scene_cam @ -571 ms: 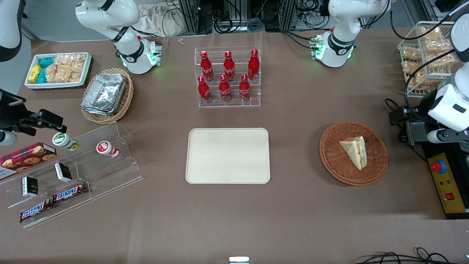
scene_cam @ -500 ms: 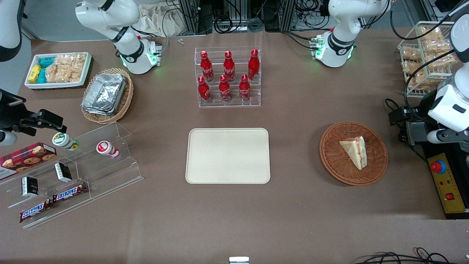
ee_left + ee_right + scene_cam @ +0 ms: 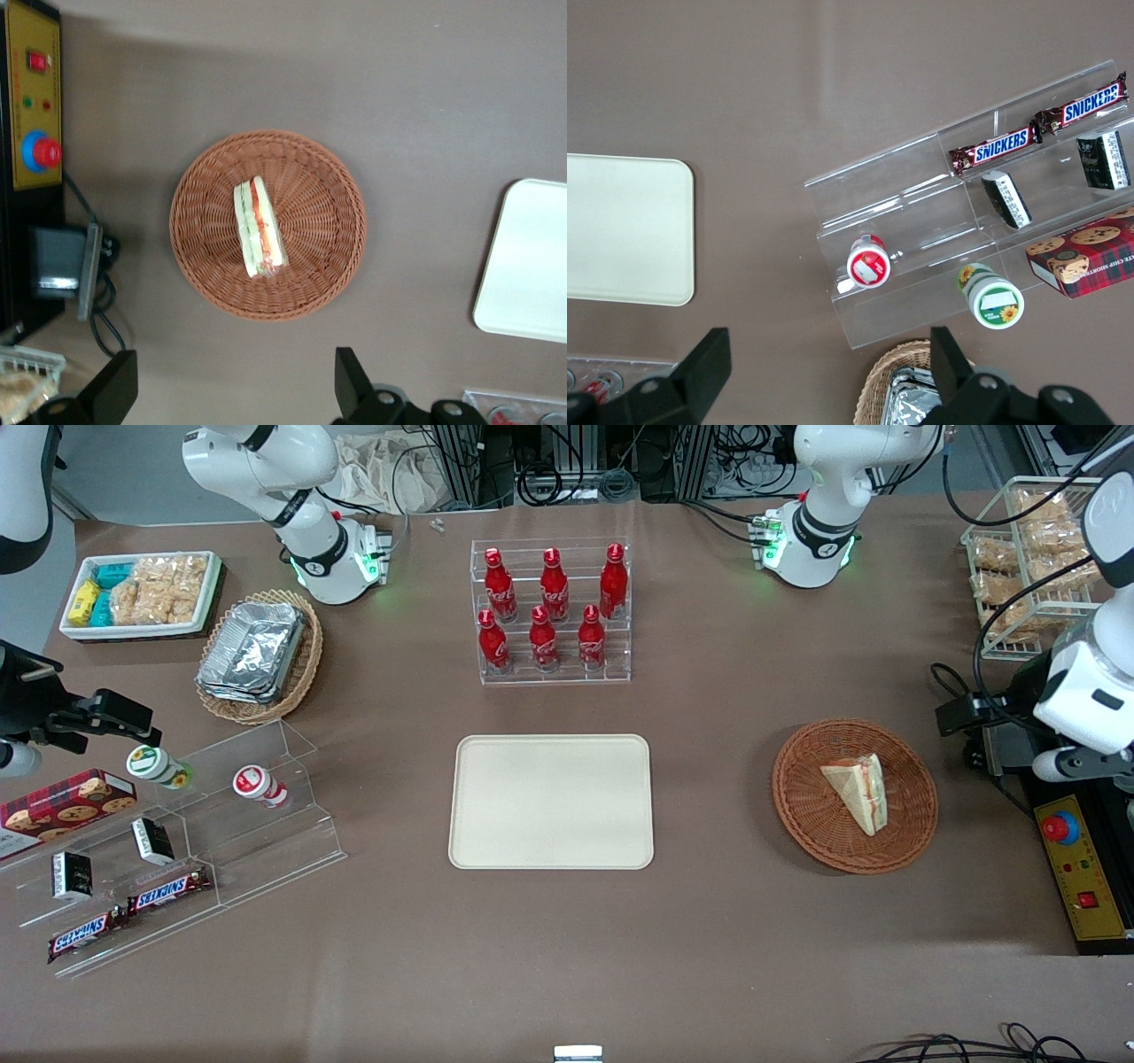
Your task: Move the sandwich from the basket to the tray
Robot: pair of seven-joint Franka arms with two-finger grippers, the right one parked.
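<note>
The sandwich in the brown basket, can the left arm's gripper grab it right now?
Probably yes. The sandwich lies uncovered and alone in the basket, and the open gripper hangs above the table beside it, with nothing between them.

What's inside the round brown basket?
Only the sandwich lies in the basket, on its side, with red and green filling showing. The weave under it is covered. The open pincer hangs high above the table beside the basket.
</note>
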